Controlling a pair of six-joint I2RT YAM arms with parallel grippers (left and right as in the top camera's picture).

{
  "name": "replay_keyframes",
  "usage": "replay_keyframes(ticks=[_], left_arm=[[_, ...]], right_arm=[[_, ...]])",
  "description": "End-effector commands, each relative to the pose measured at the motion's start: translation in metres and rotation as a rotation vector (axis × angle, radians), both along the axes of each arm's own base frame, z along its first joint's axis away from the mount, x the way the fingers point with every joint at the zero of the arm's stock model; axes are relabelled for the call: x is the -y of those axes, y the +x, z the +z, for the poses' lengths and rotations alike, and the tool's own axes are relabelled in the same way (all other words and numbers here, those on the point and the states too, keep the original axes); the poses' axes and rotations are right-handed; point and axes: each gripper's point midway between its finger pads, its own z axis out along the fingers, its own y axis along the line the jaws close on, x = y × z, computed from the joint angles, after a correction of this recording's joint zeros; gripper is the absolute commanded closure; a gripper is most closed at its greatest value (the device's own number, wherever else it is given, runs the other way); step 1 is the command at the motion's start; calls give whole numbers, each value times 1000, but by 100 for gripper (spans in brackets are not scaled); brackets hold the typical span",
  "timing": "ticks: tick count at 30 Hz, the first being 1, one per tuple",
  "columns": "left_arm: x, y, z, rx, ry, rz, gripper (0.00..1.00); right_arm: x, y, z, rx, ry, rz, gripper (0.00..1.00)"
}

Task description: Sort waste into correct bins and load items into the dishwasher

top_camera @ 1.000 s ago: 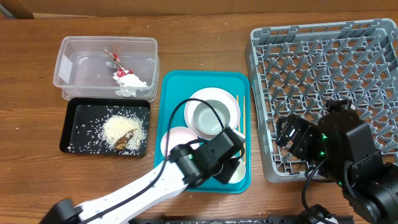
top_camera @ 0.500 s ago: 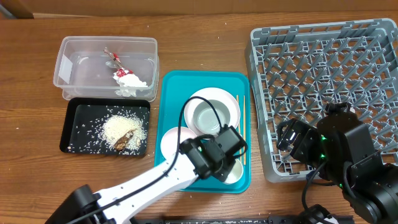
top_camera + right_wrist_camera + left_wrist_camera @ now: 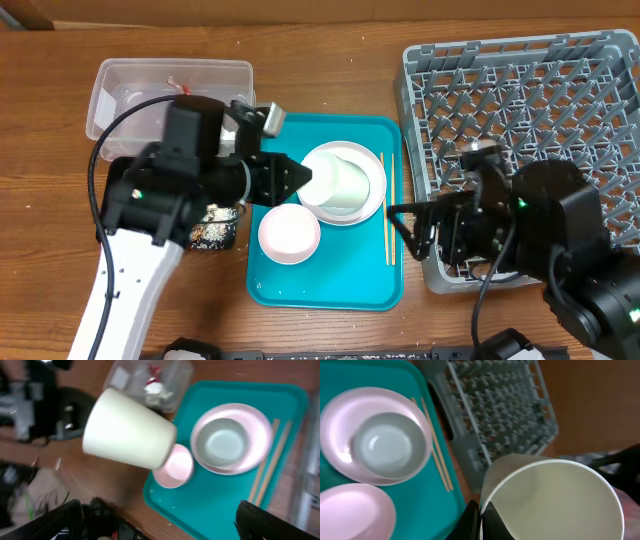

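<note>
step: we judge dish-loading | left claw (image 3: 300,180) pinches the white cup (image 3: 345,180) by its rim, on its side above the teal tray (image 3: 330,285), mid-frame | right claw (image 3: 425,232) spread, empty | next: we'd carry it right and seat it mouth-down in the dish rack (image 3: 520,90)

A teal serving tray (image 3: 330,285) lies flat near the middle of the brown wooden table (image 3: 330,70), its rim raised all around.
</note>
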Motion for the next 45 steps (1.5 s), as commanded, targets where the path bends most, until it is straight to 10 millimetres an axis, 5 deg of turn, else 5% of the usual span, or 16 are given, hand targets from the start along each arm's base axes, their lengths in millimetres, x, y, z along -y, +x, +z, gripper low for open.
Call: replay_keyframes(ticks=[1, 6, 10, 19, 25, 31, 34, 35, 38, 45], left_arm=[[16, -29, 29, -65, -336, -243, 96], [18, -31, 35, -72, -443, -321, 96], [20, -38, 50, -50, -556, -408, 96], [20, -29, 41, -1, -491, -384, 96], [17, -17, 19, -47, -373, -285, 61], [1, -5, 12, -30, -261, -160, 50], [-16, -1, 15, 26, -163, -55, 50], [-28, -3, 23, 81, -96, 8, 50], [-51, -17, 42, 221, 33, 129, 48], [-104, -48, 69, 439, 241, 386, 23]], right_arm=[[-27, -13, 13, 46, 61, 230, 0], [-56, -25, 17, 85, 142, 491, 0], [-65, -13, 14, 76, 157, 507, 4], [-70, -16, 21, 89, 196, 543, 34], [-60, -10, 19, 128, 133, 473, 38], [-13, 11, 12, 132, -29, 124, 38], [30, 20, -3, 60, -124, -161, 38], [56, 20, -17, 2, -199, -312, 33], [97, 11, -45, -146, -312, -513, 32], [139, 12, -89, -425, -436, -674, 32]])
